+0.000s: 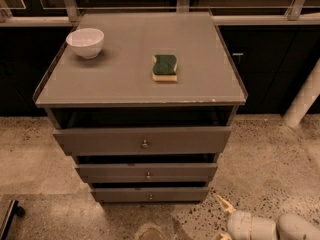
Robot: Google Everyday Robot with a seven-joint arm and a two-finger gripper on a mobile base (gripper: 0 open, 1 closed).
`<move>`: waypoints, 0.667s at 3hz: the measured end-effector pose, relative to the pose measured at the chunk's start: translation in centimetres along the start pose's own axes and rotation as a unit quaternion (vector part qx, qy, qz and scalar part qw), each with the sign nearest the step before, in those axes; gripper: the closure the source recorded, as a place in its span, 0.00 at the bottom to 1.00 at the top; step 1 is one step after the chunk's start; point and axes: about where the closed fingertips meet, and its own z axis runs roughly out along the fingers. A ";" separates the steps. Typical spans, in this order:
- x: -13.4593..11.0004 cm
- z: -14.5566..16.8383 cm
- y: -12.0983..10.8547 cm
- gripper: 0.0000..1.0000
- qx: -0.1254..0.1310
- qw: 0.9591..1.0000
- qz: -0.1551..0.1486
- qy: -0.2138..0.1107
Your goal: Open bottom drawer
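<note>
The grey cabinet [140,74] has three drawers, each with a small round knob. The bottom drawer [120,194] is the lowest and slimmest front, with its knob [150,197] at the middle. It sits slightly forward like the two above it. My gripper [220,220] is low at the bottom right, just right of the bottom drawer's right end and clear of it. Its two yellowish fingertips [223,203] are spread apart with nothing between them.
A white bowl [85,42] and a green sponge [164,67] rest on the cabinet top. A white post [305,96] leans at the right. Speckled floor [270,159] lies around the cabinet, and a dark object [7,216] sits at the bottom left.
</note>
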 end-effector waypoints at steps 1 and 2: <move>1.0 1.1 0.7 0.00 -0.008 1.000 0.013 -0.008; 2.7 2.1 0.7 0.00 0.006 1.000 0.026 0.015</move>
